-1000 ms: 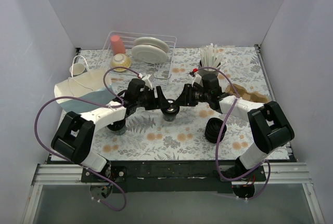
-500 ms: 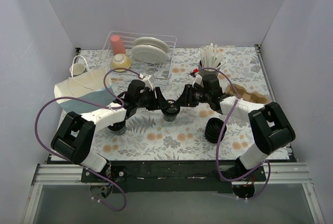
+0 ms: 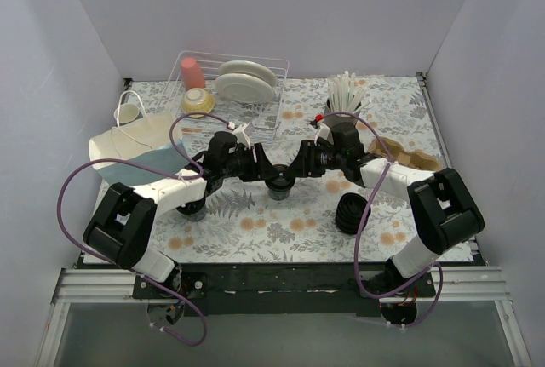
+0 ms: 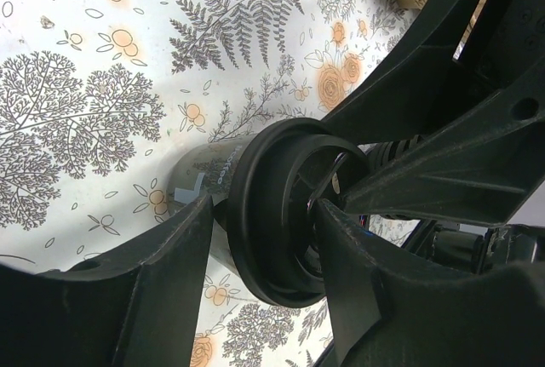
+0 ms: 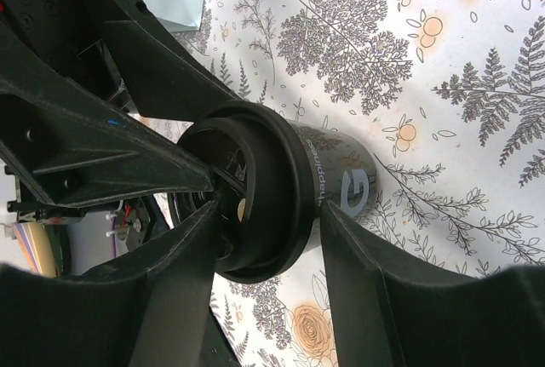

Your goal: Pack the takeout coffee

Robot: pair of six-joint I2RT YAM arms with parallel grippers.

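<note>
The takeout coffee, a small clear cup with a black lid, stands upright at the middle of the flowered table. Both grippers meet at it. My left gripper comes from the left; in the left wrist view its jaws press on either side of the lid, above the cup's body. My right gripper comes from the right; in the right wrist view one finger lies across the lid top and the other touches the cup's wall just under the lid rim.
A clear cup with a black lid stands under my left arm. A ribbed stack of black lids is at the front right. A white and blue bag lies at the left, a dish rack at the back, straws and a brown tray to the right.
Both grippers stay at the lidded cup. The right wrist has edged slightly to the left; the cup has not moved.
</note>
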